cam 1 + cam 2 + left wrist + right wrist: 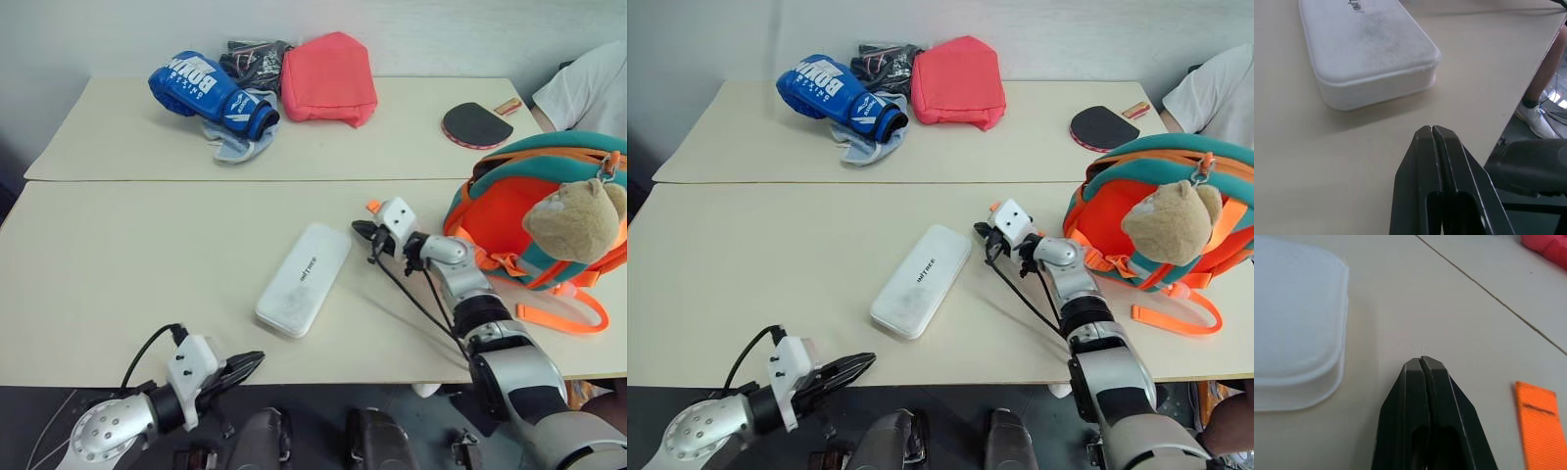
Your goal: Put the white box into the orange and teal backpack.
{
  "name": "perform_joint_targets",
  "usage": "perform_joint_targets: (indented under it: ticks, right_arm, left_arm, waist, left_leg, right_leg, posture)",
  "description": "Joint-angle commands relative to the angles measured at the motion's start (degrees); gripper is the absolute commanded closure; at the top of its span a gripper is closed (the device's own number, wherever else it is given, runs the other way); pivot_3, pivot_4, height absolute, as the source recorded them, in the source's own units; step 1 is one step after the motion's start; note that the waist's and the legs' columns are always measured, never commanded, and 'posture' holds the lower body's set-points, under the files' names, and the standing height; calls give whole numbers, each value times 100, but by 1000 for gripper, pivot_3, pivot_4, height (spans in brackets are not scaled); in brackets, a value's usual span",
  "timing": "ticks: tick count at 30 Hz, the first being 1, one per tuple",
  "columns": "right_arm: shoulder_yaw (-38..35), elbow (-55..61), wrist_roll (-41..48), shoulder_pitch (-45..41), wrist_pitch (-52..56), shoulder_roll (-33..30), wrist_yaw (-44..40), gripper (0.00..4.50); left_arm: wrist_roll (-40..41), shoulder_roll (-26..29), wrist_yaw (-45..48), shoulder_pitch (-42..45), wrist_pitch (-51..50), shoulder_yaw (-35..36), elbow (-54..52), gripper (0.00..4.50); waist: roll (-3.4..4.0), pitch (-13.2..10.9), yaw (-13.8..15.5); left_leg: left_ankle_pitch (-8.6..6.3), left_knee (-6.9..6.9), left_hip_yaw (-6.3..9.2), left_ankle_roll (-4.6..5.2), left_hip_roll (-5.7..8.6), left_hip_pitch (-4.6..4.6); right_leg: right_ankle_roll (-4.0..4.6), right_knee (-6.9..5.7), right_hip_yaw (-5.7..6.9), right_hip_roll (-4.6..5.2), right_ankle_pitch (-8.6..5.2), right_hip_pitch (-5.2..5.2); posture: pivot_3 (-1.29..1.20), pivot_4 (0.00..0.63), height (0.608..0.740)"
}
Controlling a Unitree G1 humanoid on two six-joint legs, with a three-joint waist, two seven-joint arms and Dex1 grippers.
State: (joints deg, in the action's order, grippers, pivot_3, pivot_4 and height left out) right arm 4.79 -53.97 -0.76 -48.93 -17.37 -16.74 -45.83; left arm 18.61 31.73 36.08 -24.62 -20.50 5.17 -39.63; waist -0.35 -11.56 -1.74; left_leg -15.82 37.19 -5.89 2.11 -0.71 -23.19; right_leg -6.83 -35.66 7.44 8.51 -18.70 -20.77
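Note:
The white box lies flat on the near table, slanted, with small dark lettering on its lid. The orange and teal backpack stands at the table's right side with a tan plush bear hanging on it. My right gripper is shut and empty, just right of the box's far end, between box and backpack. My left gripper is shut and empty at the table's near edge, a short way before the box's near end. In the right wrist view the box's corner lies beside the closed fingers.
On the far table lie a blue boxing glove, a coral-red pouch, dark items behind them, and a table tennis paddle. A person in a white shirt sits at the far right. An orange strap trails from the backpack.

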Motion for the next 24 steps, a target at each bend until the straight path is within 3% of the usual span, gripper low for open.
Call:
perform_joint_targets:
  ticks: [1,9,16,24]
  right_arm:
    - [-39,-127,148,-163,-277,102,-326,4500]
    - [-179,-180,548,-118,-379,-179,-1951,4500]
    - [-68,943,1072,470,509,-562,-3363,4500]
    - [-20,3316,1388,1862,1858,-1241,-3388,4500]
  left_arm:
    - [-93,-68,-178,257,7,-60,87,4475]
    - [-155,282,72,812,174,250,770,4475]
    - [-98,471,378,1272,374,503,1313,4475]
    - [-205,293,424,1878,470,185,1690,4475]
  waist:
    - [0,0,0]
    - [2,-1,0]
    - [2,-1,8]
    - [2,-1,30]
  left_leg:
    - [0,0,0,0,0,0]
    - [1,0,-2,1,0,-1]
    - [0,-2,0,1,-1,0]
    - [-2,-1,1,-2,0,0]
  right_leg:
    - [0,-1,0,-2,0,0]
    - [0,-1,0,-5,0,-2]
    - [0,1,2,4,0,0]
    - [0,1,4,11,0,1]
  posture:
    - [0,150,740]
    - [0,150,740]
    - [0,150,740]
    - [0,150,740]
